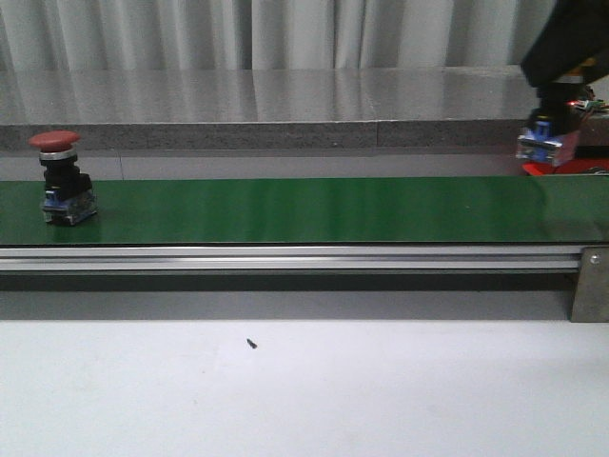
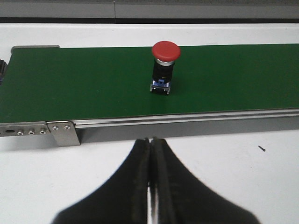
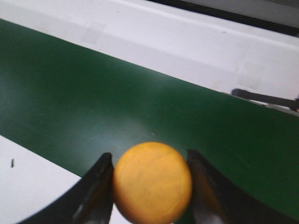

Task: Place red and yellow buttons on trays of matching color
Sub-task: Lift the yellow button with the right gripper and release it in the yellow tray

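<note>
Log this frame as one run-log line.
left claw: shut, empty, off belt | right claw: shut on yellow button, above green belt | red button: upright on belt, untouched

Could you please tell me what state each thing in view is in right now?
Red button: upright on the green belt, untouched.
Yellow button: gripped, held above the belt.
Left claw: shut, empty, short of the belt.
Right claw: shut on the yellow button.
Conveyor belt: carries only the red button.

Front camera faces low across the green belt [image 1: 304, 209]; both wrist cameras overlook it.
</note>
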You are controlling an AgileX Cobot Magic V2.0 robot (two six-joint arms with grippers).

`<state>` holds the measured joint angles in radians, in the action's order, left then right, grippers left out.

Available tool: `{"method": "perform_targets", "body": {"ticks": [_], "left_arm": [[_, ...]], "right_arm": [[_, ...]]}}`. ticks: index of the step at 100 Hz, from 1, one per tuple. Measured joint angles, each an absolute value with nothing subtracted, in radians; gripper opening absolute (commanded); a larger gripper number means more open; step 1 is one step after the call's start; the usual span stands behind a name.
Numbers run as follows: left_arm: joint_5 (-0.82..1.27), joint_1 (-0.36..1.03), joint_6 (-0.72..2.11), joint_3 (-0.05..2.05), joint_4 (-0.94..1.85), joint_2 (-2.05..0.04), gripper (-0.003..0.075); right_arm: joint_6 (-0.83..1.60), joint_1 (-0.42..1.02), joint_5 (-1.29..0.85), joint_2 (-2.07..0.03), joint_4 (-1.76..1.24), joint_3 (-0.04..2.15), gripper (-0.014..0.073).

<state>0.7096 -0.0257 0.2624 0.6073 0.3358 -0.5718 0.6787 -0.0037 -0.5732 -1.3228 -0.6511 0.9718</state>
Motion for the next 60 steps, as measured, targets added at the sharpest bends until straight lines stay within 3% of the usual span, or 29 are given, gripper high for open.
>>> {"method": "perform_targets", "body": {"ticks": [33,60], "left_arm": [[0.710,-0.026,0.262,0.607,0.336,-0.572,-0.0020],[0.710,-0.026,0.262,0.607,0.336,-0.572,-0.0020]], "right_arm": [[0.679,-0.316,-0.587,-1.252,-0.651,0.903,0.0156],[0.679,-0.460,-0.524,-1.252,-0.651,0.900,0.0156]]}}
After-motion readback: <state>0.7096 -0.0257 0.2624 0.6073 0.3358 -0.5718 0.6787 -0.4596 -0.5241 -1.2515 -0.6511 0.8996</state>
